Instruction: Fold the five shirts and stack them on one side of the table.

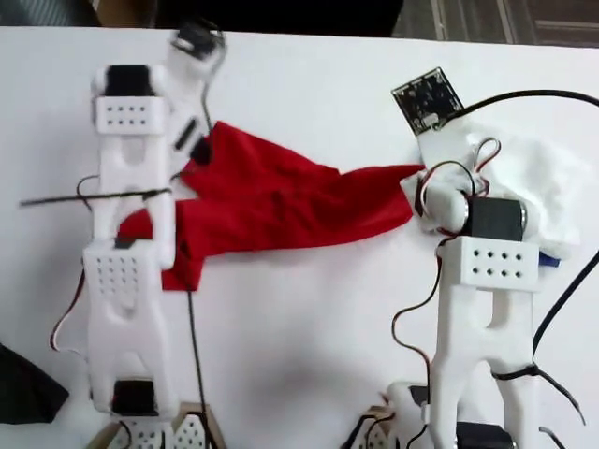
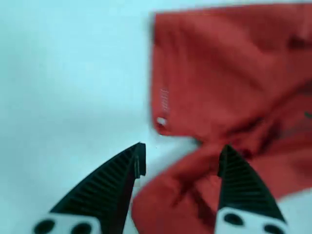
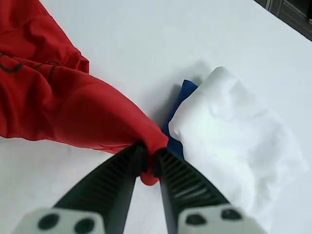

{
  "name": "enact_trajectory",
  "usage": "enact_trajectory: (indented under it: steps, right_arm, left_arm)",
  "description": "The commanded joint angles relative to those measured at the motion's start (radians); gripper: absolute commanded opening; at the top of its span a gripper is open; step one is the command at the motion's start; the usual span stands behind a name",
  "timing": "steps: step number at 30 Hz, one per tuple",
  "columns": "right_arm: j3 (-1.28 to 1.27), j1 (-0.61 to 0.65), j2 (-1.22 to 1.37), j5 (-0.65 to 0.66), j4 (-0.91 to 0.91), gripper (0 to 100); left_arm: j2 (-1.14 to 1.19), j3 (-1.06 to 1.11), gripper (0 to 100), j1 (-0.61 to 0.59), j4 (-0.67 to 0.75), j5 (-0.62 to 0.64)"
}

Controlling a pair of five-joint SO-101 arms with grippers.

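Red shirt (image 1: 281, 201) crumpled on the table (image 1: 309, 337), between the arms | right gripper (image 3: 148, 163) clenched on one corner | left gripper (image 2: 180, 156) jaws apart over the opposite edge, grasping nothing | beyond: folded white shirt (image 3: 234, 136) atop blue shirt (image 3: 176, 117) | step, judged: spreading before folding; next needs the left to pinch its edge and pull taut

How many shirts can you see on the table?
3. A red shirt lies mid-table, a white shirt at the right, a blue shirt peeking from under it. A dark cloth at the left edge may be another.
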State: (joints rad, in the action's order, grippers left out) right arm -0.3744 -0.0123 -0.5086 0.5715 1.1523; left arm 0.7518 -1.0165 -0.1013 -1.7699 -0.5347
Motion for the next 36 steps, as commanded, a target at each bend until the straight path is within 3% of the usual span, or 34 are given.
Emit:
enact_trajectory:
  steps: [1, 7, 12, 20, 27, 29, 32, 36]
  right_arm:
    - [0.009, -0.004, -0.007, 0.008, -0.018, 2.3]
    - [0.011, -0.031, -0.012, 0.008, -0.018, 2.3]
    - [0.006, -0.047, -0.005, 0.008, -0.015, 2.3]
    - [0.011, -0.113, -0.012, 0.009, -0.018, 2.3]
    - [0.011, -0.130, -0.007, 0.011, -0.018, 2.3]
    - [0.011, -0.130, -0.005, 0.009, -0.018, 2.3]
    - [0.009, -0.130, -0.005, 0.009, -0.018, 2.3]
    - [0.006, -0.128, -0.004, 0.009, -0.018, 2.3]
  left_arm:
    - [-0.272, 0.308, 26, 0.098, -0.014, -0.086]
    - [-0.508, 0.769, 26, 0.250, 0.152, -0.104]
    - [-0.601, 0.995, 23, 0.351, 0.319, -0.041]
    - [-0.557, 1.274, 22, 0.325, 0.617, 0.023]
    - [-0.489, 1.267, 22, 0.204, 0.721, -0.006]
    - [-0.468, 1.222, 17, 0.169, 0.726, -0.012]
    - [-0.446, 1.119, 3, 0.121, 0.689, 0.003]
    - [-0.459, 0.952, 2, 0.103, 0.557, 0.040]
